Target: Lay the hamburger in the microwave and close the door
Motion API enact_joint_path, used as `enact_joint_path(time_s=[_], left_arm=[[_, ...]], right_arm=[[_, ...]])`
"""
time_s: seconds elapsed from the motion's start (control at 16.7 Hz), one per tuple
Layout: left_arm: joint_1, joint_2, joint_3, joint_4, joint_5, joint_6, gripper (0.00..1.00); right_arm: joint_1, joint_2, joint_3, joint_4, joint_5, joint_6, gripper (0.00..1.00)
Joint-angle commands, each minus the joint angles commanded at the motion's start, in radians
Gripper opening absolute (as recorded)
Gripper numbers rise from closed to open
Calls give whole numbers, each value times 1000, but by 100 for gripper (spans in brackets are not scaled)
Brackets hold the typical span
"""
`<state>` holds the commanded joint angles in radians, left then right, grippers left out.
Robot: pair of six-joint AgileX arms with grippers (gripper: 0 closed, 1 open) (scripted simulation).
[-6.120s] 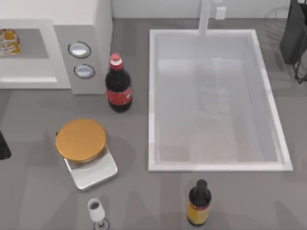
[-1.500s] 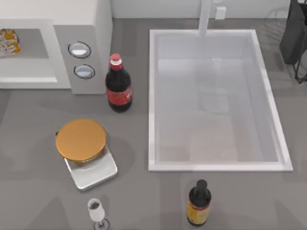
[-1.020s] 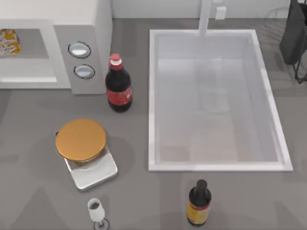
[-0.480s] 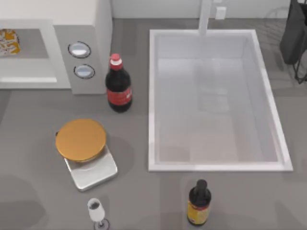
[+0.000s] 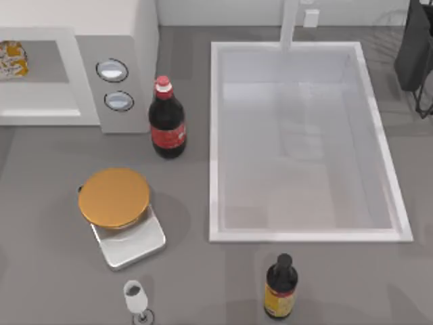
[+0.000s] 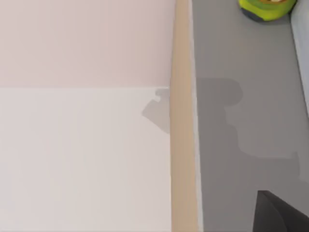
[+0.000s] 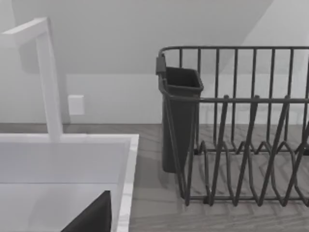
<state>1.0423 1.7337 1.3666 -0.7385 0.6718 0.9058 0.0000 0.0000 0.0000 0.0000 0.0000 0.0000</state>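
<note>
The white microwave [image 5: 122,27] stands at the table's back left, its grey panel with two dials [image 5: 112,70] facing up in the top view. Its cavity is uncovered, and the hamburger [image 5: 12,58], patchy orange-yellow and white, lies inside at the picture's left edge. The door is out of view. A dark part of my left gripper [image 6: 282,215] hangs over grey table beside a pale surface with a tan edge [image 6: 182,145]. A dark part of my right gripper [image 7: 91,217] sits near the sink's back corner, facing the dish rack.
A cola bottle [image 5: 166,122] stands right of the microwave. A golden disc on a silver base [image 5: 115,198], a small glass [image 5: 136,298] and a dark bottle [image 5: 281,288] stand in front. The white sink [image 5: 216,135] takes the right half; a wire dish rack [image 7: 231,145] stands to its right. A green-yellow object [image 6: 267,7] lies near the left gripper.
The dark arm part at the top view's left edge 6 s ago is gone. Faint shadows at the lower left have shifted. The hamburger and the other objects have not moved.
</note>
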Motion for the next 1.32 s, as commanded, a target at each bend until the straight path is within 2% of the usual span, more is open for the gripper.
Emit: enact_joint_path(time_s=[0.48, 1.08, 1.32], left_arm=[[5, 32, 20, -11, 0, 20, 0], [12, 141, -213, 325, 4, 25, 0], [13, 150, -233, 354, 4, 26, 0]], right_arm=[[0, 0, 0, 0, 0, 0, 100], [0, 0, 0, 0, 0, 0, 100], [0, 0, 0, 0, 0, 0, 100]])
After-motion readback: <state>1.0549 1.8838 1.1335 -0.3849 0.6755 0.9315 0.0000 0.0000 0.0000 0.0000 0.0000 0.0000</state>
